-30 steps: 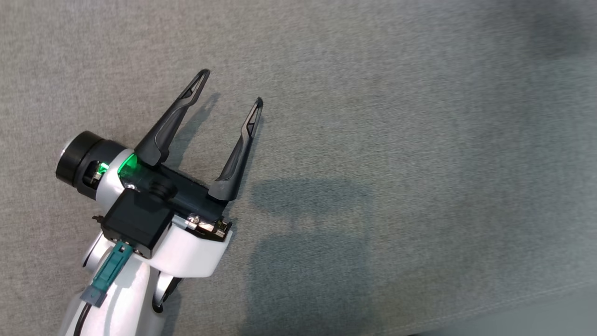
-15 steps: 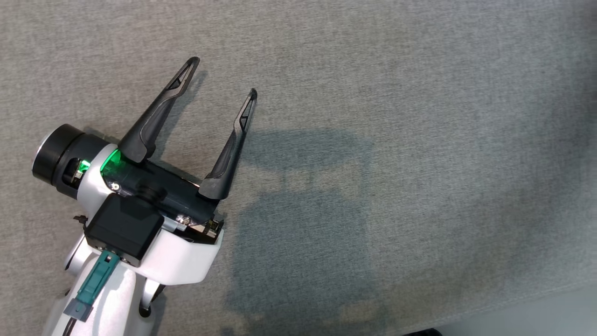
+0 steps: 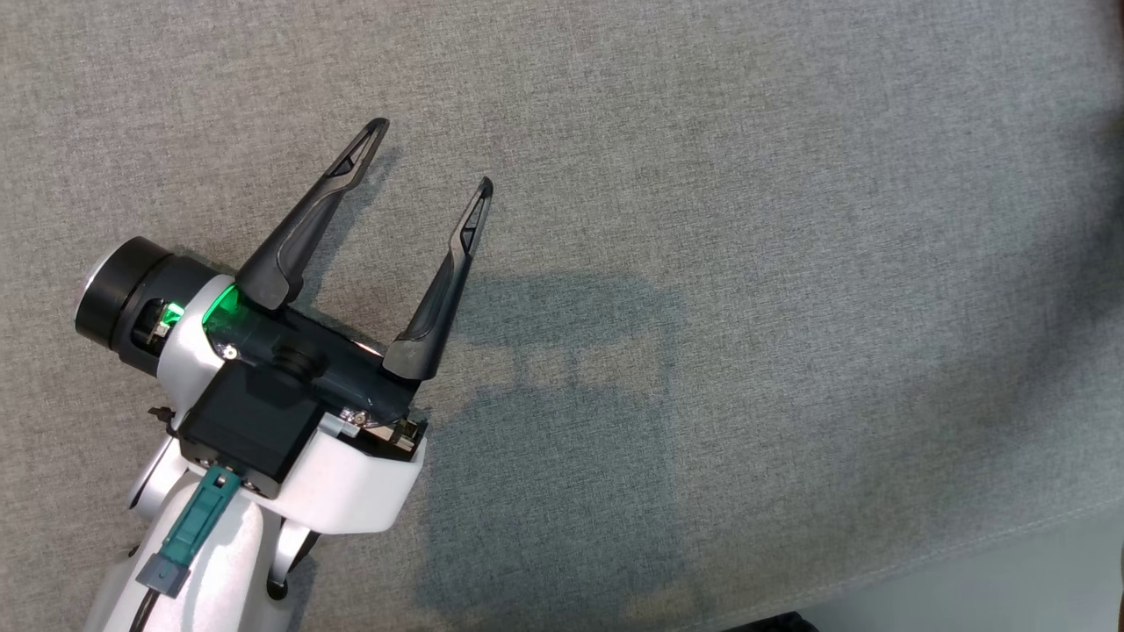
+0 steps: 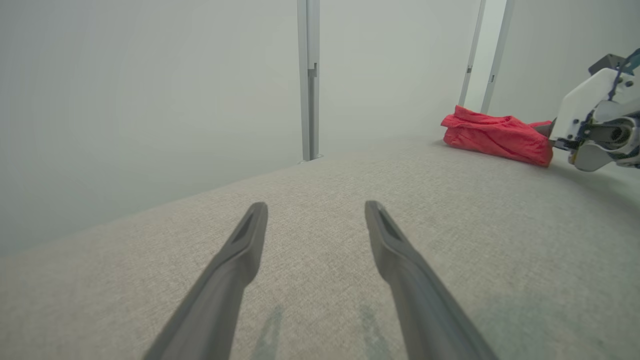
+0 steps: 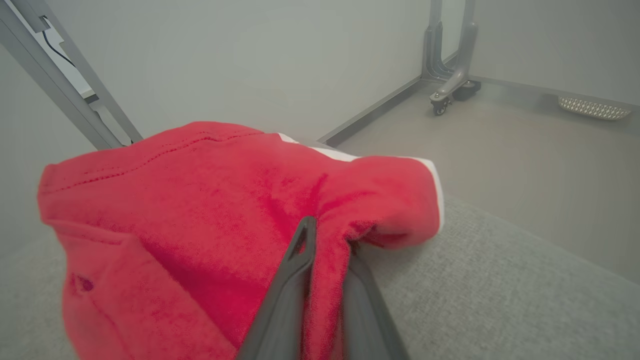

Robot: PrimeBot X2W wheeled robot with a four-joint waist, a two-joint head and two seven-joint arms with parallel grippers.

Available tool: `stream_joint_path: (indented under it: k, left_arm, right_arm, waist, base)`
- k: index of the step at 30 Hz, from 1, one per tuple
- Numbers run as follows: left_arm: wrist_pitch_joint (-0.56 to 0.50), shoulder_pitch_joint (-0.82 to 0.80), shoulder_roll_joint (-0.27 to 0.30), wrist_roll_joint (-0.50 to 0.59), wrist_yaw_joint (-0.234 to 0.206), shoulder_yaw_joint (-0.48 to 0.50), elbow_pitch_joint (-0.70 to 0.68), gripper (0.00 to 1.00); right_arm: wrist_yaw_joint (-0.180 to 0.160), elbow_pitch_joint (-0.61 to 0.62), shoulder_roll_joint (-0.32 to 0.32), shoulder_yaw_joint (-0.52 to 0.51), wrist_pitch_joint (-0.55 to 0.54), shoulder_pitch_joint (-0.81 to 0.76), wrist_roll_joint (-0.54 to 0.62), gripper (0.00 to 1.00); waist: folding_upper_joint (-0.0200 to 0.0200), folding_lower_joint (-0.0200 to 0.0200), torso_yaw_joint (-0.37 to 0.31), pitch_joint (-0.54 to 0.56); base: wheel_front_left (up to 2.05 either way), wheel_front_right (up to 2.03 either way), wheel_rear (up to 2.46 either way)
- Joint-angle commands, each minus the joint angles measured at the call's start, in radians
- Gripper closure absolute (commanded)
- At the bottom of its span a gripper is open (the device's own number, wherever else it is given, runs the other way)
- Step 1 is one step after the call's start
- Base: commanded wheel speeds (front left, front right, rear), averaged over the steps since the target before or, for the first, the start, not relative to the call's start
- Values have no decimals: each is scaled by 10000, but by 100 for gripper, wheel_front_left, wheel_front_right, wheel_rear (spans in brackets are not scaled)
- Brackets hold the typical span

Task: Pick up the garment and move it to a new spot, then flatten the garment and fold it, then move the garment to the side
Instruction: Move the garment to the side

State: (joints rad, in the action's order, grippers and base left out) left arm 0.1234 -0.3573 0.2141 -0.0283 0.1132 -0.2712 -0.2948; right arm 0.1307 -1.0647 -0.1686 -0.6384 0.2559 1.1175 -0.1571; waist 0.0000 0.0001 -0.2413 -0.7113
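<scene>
The left gripper [image 3: 432,154] is held over the grey fabric surface [image 3: 790,175], its two dark fingers spread wide apart with nothing between them. A dark shadow [image 3: 553,474] is cast on the fabric just to its right. In the left wrist view the red garment [image 4: 495,136] is seen bunched at the far edge of the surface, off to the right and well apart from that gripper. The right gripper [image 5: 327,240] is pushed into the garment there, its fingers nearly together with a fold of red cloth pinched between them. A white trim [image 5: 436,185] is shown at the garment's end.
</scene>
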Motion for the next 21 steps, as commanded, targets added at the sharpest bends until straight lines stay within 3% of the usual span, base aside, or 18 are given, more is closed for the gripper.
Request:
stream_joint_path:
  k: [1,2,10,15,21]
  left_arm:
    - [-42,47,145,-13,-65,260,-266,0]
    - [-52,44,153,-17,-74,259,-269,0]
    - [54,169,103,-156,-180,216,-98,0]
    - [312,336,-33,-333,-317,198,226,0]
    - [596,641,-198,-552,-588,329,666,0]
  right_arm:
    - [0,128,-203,32,59,98,162,45]
    - [0,-85,-235,-106,59,159,355,0]
    - [0,-821,-433,-743,59,226,1838,0]
    - [0,-377,-779,-1013,59,-578,2920,0]
    - [0,440,-344,-1192,59,-1150,3660,0]
  waist:
    - [0,-1,-13,16]
    - [0,-1,-30,36]
    - [0,-1,-221,545]
    - [0,-1,-253,1113]
    - [0,-1,-291,1714]
  base:
    - [0,0,0]
    - [0,0,0]
    - [0,0,0]
    - [0,0,0]
    - [0,0,0]
